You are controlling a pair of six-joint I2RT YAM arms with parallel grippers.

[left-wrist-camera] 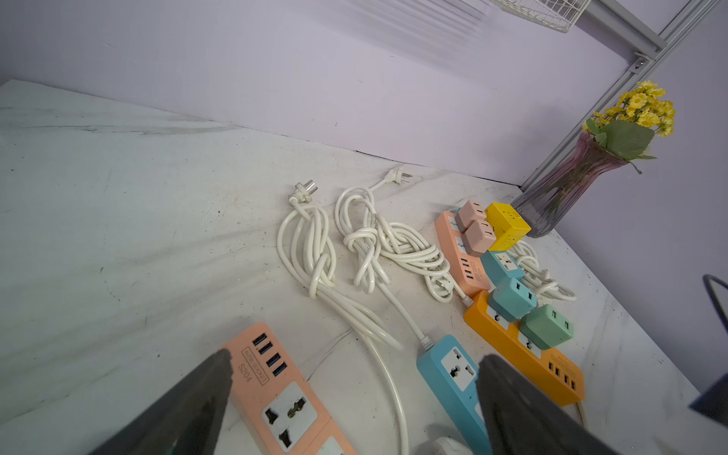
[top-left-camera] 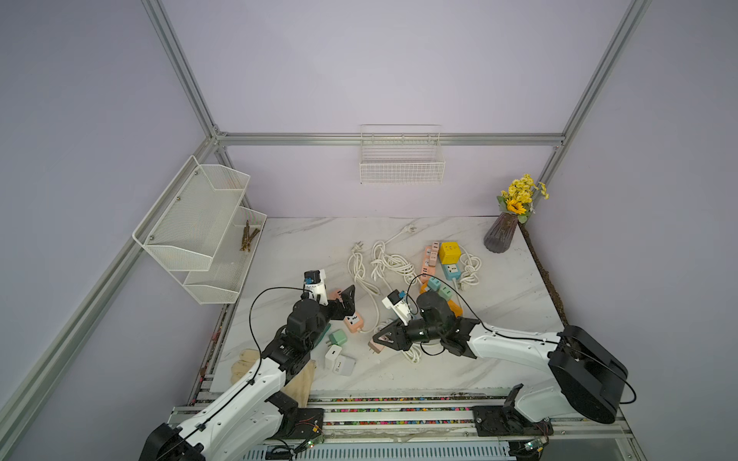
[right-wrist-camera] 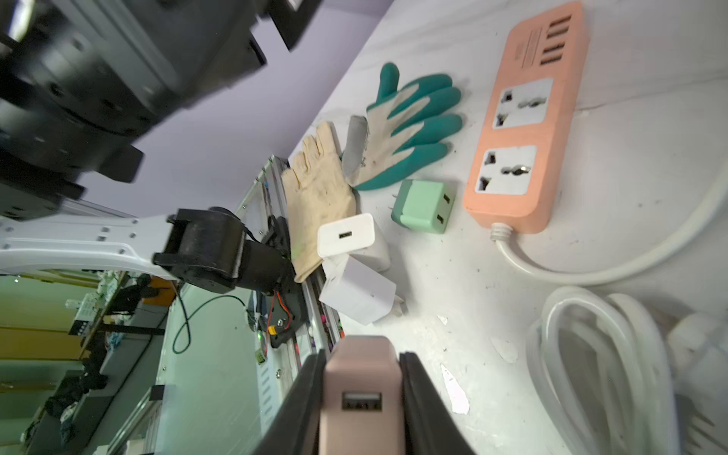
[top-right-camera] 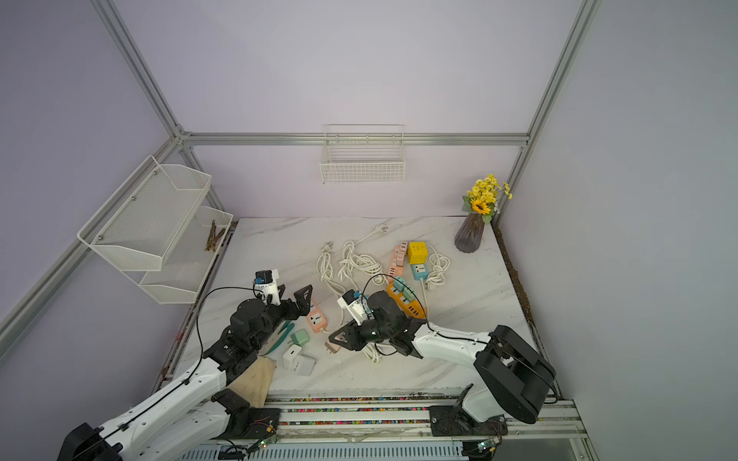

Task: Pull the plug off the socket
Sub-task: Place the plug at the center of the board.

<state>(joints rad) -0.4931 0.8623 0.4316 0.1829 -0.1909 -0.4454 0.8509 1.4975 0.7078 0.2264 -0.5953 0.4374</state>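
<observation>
Marble tabletop [top-left-camera: 511, 303] lies under me, strewn with white cords [top-left-camera: 389, 261]. My right gripper [right-wrist-camera: 362, 354] is clamped on the pink plug [right-wrist-camera: 360, 378], which is clear of the peach power strip [right-wrist-camera: 524, 118] and well above the surface. My left gripper [left-wrist-camera: 356, 358] hangs spread wide over that strip, holding nothing.

White marble table [top-left-camera: 303, 239] carrying clutter. Knotted white cords [top-left-camera: 383, 263] lying mid-table. Peach power strip [top-left-camera: 353, 322] sitting front left, with green adapter [top-left-camera: 337, 338] and two white adapters [top-left-camera: 333, 355] lying near it. Gloves [right-wrist-camera: 319, 189] lying at front left edge. Orange strip [left-wrist-camera: 524, 366] and yellow cube [top-left-camera: 449, 251] clustering right rear. Vase [top-left-camera: 495, 239] standing in far right corner.
</observation>
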